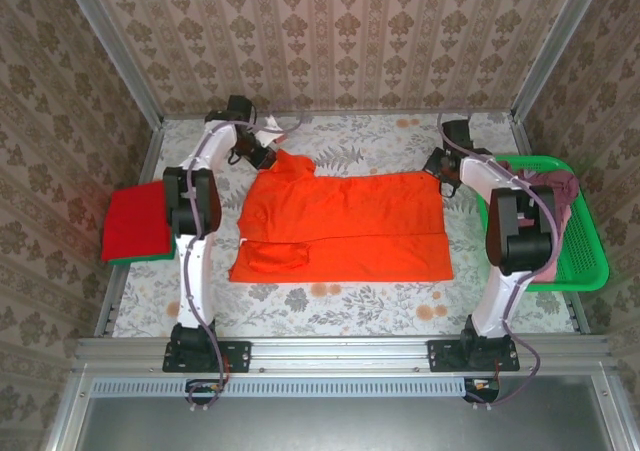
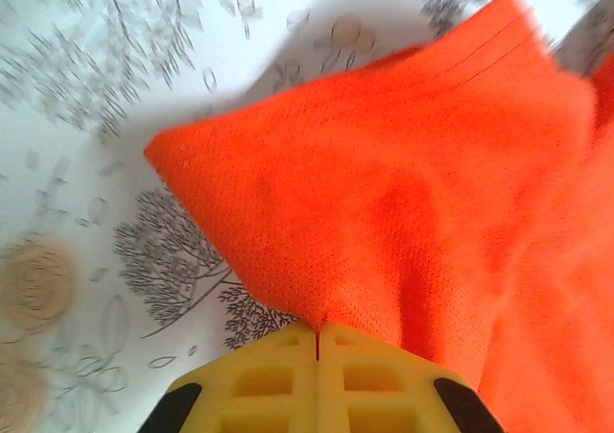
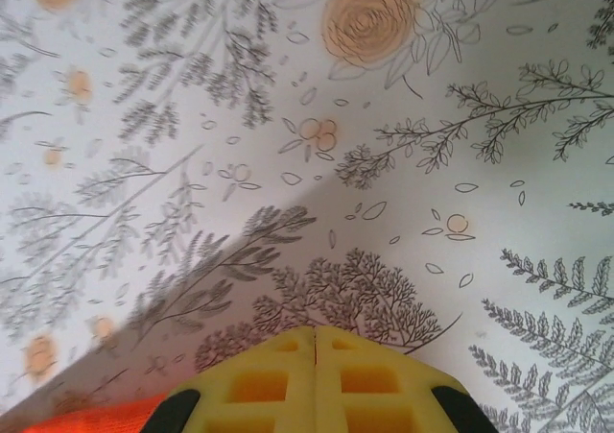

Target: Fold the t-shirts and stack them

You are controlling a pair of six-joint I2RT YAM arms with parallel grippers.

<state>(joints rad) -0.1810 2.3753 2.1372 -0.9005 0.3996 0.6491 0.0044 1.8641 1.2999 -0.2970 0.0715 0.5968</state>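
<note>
A bright orange t-shirt [image 1: 345,226] lies spread across the middle of the floral table, its lower part folded up. My left gripper [image 1: 268,156] is at its far left corner. In the left wrist view that gripper [image 2: 318,329] is shut on the orange cloth [image 2: 403,193], which rises in a peak from the yellow fingertips. My right gripper [image 1: 441,171] sits at the shirt's far right corner. In the right wrist view it [image 3: 315,332] is shut on the shirt's edge, and a strip of the orange shirt [image 3: 86,419] shows at the lower left.
A folded red t-shirt [image 1: 137,221] rests at the table's left edge on a dark green one [image 1: 140,259]. A bright green mesh basket [image 1: 590,261] on the right holds mauve cloth [image 1: 548,179]. Patterned walls enclose the table on three sides.
</note>
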